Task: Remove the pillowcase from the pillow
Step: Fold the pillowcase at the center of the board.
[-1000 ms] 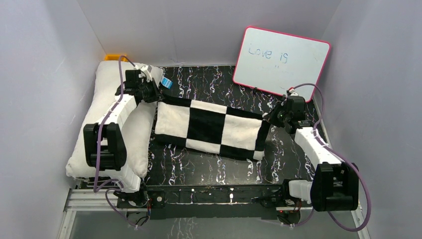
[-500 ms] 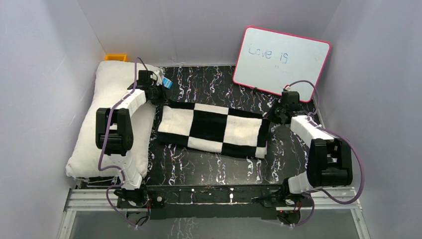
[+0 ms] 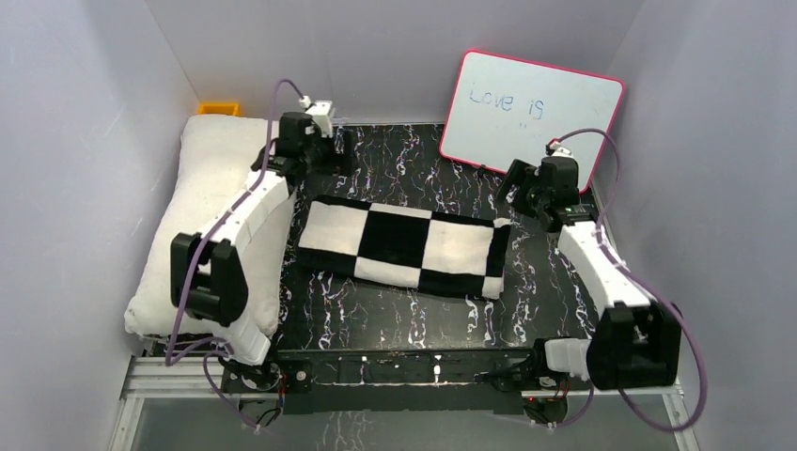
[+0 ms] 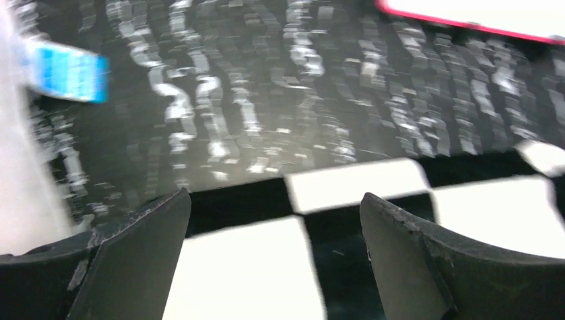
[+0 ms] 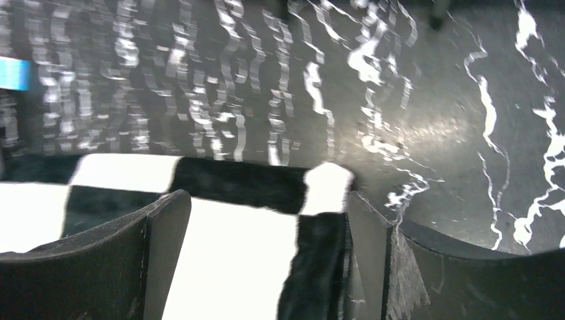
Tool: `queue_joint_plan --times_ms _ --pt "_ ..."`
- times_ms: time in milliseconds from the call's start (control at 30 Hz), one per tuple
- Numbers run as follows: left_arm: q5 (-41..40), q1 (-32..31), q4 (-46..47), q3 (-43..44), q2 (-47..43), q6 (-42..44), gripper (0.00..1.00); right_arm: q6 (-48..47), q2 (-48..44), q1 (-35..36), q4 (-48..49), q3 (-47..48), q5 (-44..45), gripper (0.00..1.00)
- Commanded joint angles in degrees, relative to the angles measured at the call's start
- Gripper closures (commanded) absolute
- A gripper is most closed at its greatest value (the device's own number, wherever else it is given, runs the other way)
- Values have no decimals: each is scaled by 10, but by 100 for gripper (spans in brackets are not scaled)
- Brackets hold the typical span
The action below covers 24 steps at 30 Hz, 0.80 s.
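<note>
the pillowcase [image 3: 402, 246] lies flat and limp on the tabletop [image 3: 404, 155], spread between the two end effectors, with its far corners just below and in front of each of them. the pillow [image 3: 211, 211] lies bare on the outer side of the left end effector [image 3: 331, 152], along the wall and apart from the checkered cloth, so the cover looks to be fully off. both end effectors stand wide open with nothing in them: the left one hovers over the cloth's far left corner and the right end effector [image 3: 515, 188] over the far right corner. in the right wrist view a white tuft of that corner sits just beside one of its fingers [image 5: 373, 247]. that corner is the main risk i see: if the right arm pulls away low or sideways, the open finger could hook the floppy edge and drag or fold the cloth. the same holds on the left, where the cloth's edge lies right below the gap between the jaws. the left arm also reaches across the pillow, so a low retreat could scrape the soft cushion and shove it toward the cloth or off the near edge. close behind the right end effector a whiteboard [image 3: 531, 113] leans on the wall, and a backward or upward swing there could knock it down onto the cloth. a blue tag [image 4: 66, 79] near the left end effector, by the pillow, is another small thing to snag.
</note>
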Motion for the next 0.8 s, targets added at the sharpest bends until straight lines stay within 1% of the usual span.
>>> queue_joint_plan --times_ms 0,33,67,167,233,267,367,433,533,633,767 --pt "22 -75 85 -103 -105 -45 2 43 -108 50 62 -12 -18 4" --pt "28 -85 133 -156 -126 -84 2 68 -131 66 97 -39 -40 4" --pt "30 -91 194 -231 -151 -121 2 96 -145 85 142 -69 -57 4" --pt "9 -102 380 -407 -213 -224 2 181 -171 129 287 -184 -99 3" --pt "-18 -105 469 -486 -237 -266 2 238 -169 145 385 -255 -126 2" --pt "-33 -105 493 -512 -244 -274 2 265 -164 146 428 -286 -133 2" --pt "-112 -104 504 -542 -247 -274 2 310 -131 147 529 -358 -138 1" --pt "-158 -102 492 -544 -242 -273 2 310 -107 146 550 -384 -129 1" --pt "-199 -89 467 -542 -231 -291 2 296 -95 145 544 -398 -105 1" --pt "-196 -68 463 -549 -221 -318 2 278 -95 140 517 -396 -77 2" --pt "-167 -61 479 -560 -195 -344 2 239 -83 117 471 -372 -48 2"
